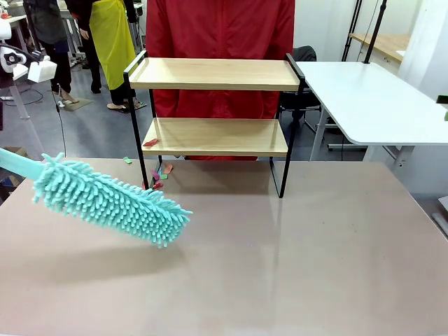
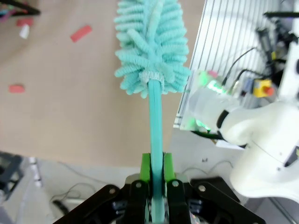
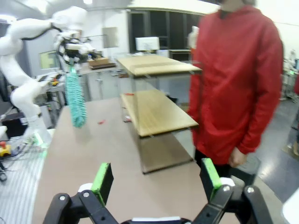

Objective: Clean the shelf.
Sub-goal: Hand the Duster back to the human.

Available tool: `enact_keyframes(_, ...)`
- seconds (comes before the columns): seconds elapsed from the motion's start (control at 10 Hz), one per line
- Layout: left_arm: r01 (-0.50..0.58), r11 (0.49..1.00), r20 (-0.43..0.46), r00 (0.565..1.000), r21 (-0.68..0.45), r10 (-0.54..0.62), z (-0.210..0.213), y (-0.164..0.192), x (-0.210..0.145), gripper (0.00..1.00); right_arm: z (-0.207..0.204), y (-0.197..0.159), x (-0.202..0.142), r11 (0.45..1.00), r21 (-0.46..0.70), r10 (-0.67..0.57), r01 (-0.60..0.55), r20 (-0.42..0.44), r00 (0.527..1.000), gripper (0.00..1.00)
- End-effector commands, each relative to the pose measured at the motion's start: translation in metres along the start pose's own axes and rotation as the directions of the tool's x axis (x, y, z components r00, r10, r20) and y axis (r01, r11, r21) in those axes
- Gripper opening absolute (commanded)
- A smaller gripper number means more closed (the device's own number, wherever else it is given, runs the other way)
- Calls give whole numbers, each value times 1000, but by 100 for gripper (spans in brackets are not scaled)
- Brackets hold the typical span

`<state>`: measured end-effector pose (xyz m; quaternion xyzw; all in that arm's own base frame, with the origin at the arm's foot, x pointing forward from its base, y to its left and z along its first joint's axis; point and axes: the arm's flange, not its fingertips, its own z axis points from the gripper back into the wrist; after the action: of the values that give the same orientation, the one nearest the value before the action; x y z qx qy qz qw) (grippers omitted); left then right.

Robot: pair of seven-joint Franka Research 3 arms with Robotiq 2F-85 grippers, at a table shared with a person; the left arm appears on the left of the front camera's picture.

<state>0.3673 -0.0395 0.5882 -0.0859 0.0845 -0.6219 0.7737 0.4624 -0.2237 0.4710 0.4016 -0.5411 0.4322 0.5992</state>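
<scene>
The shelf (image 1: 213, 105), a two-tier rack of light wooden boards in a thin black frame, stands on the far half of the brown surface (image 1: 294, 259), directly in front of a person in a red jacket (image 1: 220, 28) at the far side. A small red scrap (image 1: 150, 142) lies at the left end of the lower board, and further coloured scraps (image 1: 159, 175) lie on the surface by the rack's front-left leg; these appear to be the debris that the cleaning is meant to remove. The left gripper (image 2: 156, 170) has its jaws clamped on the flat teal handle of a duster (image 1: 108, 199), gripping it near the end so that the whole fluffy head projects forward. In the front view the duster hangs above the left part of the surface, head angled down toward the middle, near the shelf's left side but apart from it and lower than the lower board; it has not yet reached either board, so by these frames the wiping of the shelf is not begun. The right gripper (image 3: 156, 179) holds nothing, its jaws spread wide, and it looks along the surface toward the shelf's end, a waiting posture that leaves the work to the other arm. The top board looks bare. The next move would likely call for raising the head to board height.
</scene>
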Motion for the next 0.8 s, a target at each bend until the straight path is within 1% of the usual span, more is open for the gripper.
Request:
enact_keyframes(0.0,63,998,107,992,-20,-61,-9,0,-5,13,-26,39,25,992,120,-47,46,6,999,100)
enact_keyframes(0.1,86,996,154,985,-25,-81,-13,1,-4,13,-38,54,34,986,149,-73,70,13,997,100)
enact_keyframes(0.2,114,993,219,970,-32,-104,-17,-1,-2,13,-53,72,42,978,175,-120,116,11,993,100)
enact_keyframes(0.3,100,995,256,962,-20,-92,-23,-5,-1,13,-70,90,48,979,161,-129,125,19,991,100)
enact_keyframes(0.5,99,995,360,928,-4,-91,-36,-10,5,13,-110,121,52,968,191,-164,160,5,986,100)
enact_keyframes(0.6,106,994,411,906,2,-98,-50,-8,14,13,-133,132,53,958,212,-197,193,1,980,100)
enact_keyframes(0.7,94,995,443,892,22,-94,-65,-7,22,13,-152,137,51,953,208,-223,222,-18,975,100)
